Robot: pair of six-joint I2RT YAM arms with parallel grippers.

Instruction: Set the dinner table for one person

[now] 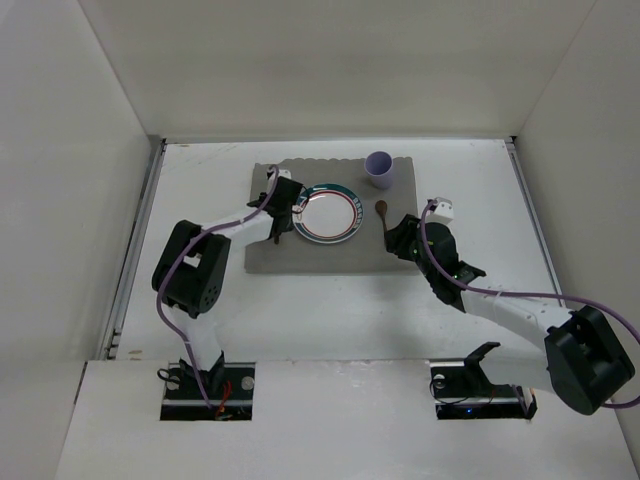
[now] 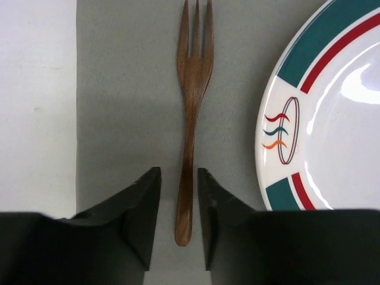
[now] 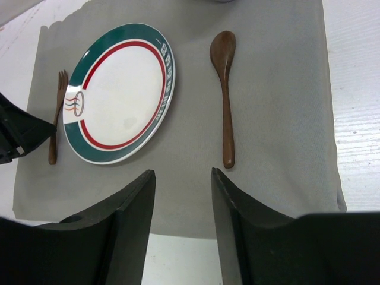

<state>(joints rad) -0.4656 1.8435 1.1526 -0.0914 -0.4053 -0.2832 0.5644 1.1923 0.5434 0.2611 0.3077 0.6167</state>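
Note:
The white dinner table (image 1: 330, 310) carries a grey cloth mat (image 1: 300, 258). On the mat lie a white plate (image 1: 325, 212) with green and red bands, a brown wooden spoon (image 1: 384, 215) right of it, and a purple cup (image 1: 379, 168) at the mat's far right. A brown wooden fork (image 2: 193, 89) lies flat on the mat (image 2: 130, 89) left of the plate (image 2: 332, 119). My left gripper (image 2: 179, 178) is open, its jaws either side of the fork handle with small gaps. My right gripper (image 3: 183, 178) is open and empty over the mat's near edge, near the spoon (image 3: 225, 89).
White walls enclose the table on the left, back and right. The right wrist view shows the plate (image 3: 119, 92), the fork (image 3: 57, 113) and part of the left gripper (image 3: 18, 133) at the mat's left. Bare table (image 3: 356, 89) lies right of the mat.

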